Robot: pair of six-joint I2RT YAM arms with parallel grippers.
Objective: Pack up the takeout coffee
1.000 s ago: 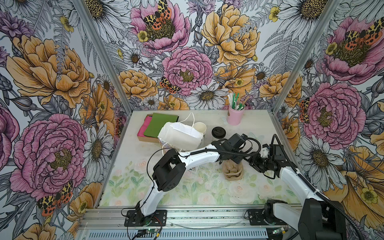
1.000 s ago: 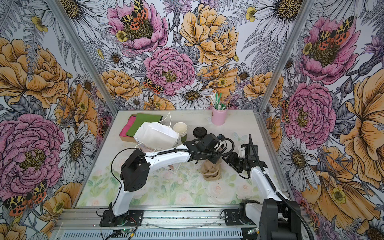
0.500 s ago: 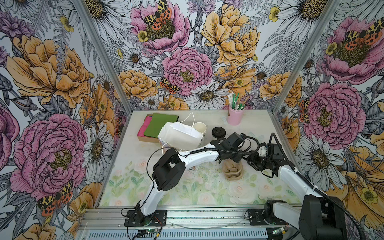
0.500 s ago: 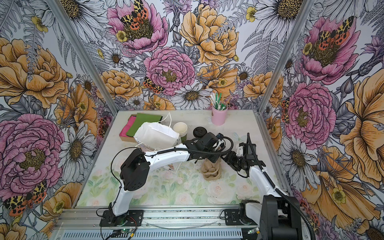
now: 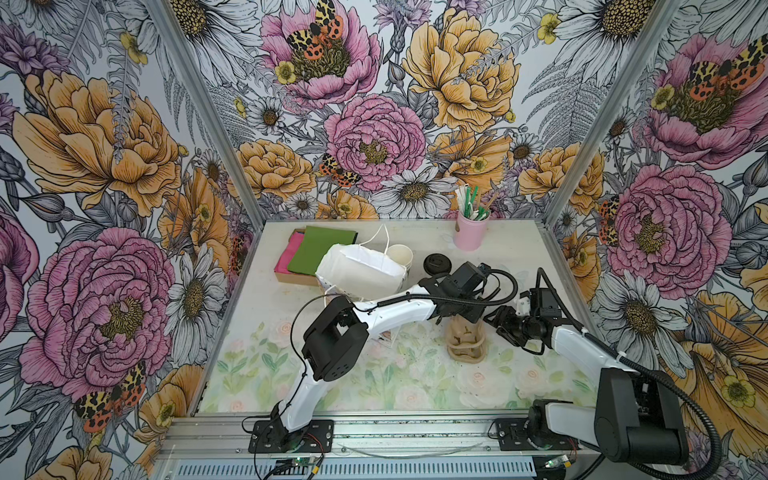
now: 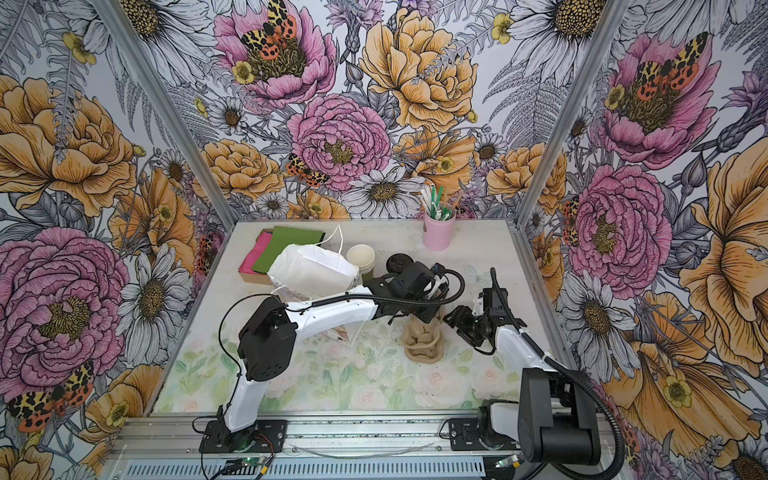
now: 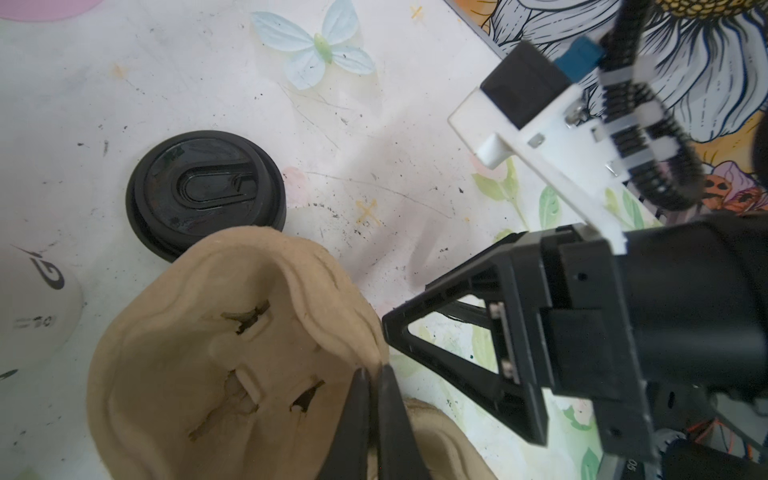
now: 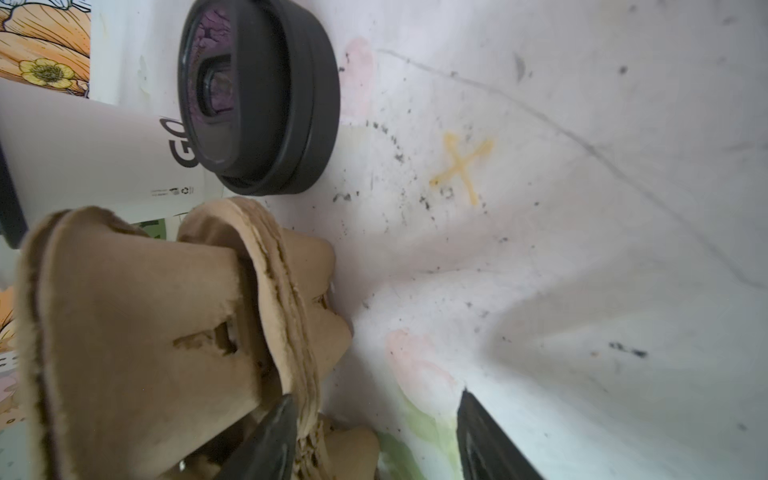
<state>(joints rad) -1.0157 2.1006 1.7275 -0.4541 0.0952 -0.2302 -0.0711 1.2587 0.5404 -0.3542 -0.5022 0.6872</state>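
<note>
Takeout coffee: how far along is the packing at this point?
Done: little; the coffee cup sits on the table beside the pulp carrier, not in it. In hand: the left gripper is shut on the carrier's rim; the right gripper is open beside it. Left: probably seating the cup in the carrier, then into the white bag at the back.

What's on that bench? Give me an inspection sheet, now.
Surface: table scuffed, with black specks and an orange X.
Job's things: coffee beside the loose lid, not in the bag.
Clutter: carrier, cup stack, straw pot, napkins.
Tools: left tool shut on the carrier's rim; right tool open, beside the carrier.
Cables: hose looped over the left wrist.
Surroundings: floral walls; nothing else seen.
</note>
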